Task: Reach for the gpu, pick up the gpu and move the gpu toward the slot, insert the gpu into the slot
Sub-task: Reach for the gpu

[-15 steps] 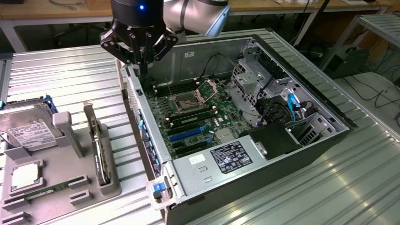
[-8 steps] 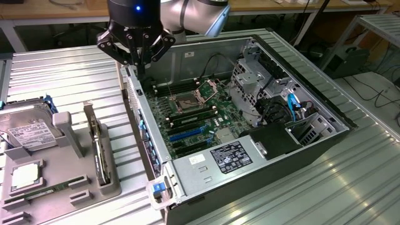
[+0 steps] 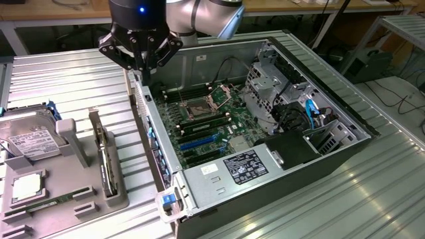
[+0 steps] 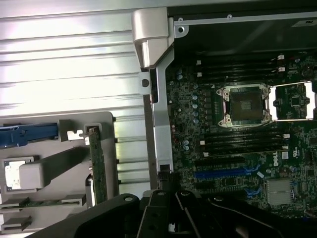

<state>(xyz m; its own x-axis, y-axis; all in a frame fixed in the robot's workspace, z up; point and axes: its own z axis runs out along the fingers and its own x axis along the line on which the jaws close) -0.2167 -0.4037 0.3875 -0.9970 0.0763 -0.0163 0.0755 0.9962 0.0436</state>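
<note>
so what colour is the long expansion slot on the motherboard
The long expansion slot is bright blue; the wrist view shows it best.

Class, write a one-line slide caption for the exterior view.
Robot hand, shut, hangs over the rim of the open computer case while the graphics card stands in its gray holder.

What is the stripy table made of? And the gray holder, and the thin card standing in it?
The table looks like bare metal: silvery, ribbed, with bright glare. The holder is probably matte gray plastic: dull, no shine. The gpu looks like a green circuit board dotted with tiny parts; its exact material is unclear.
</note>
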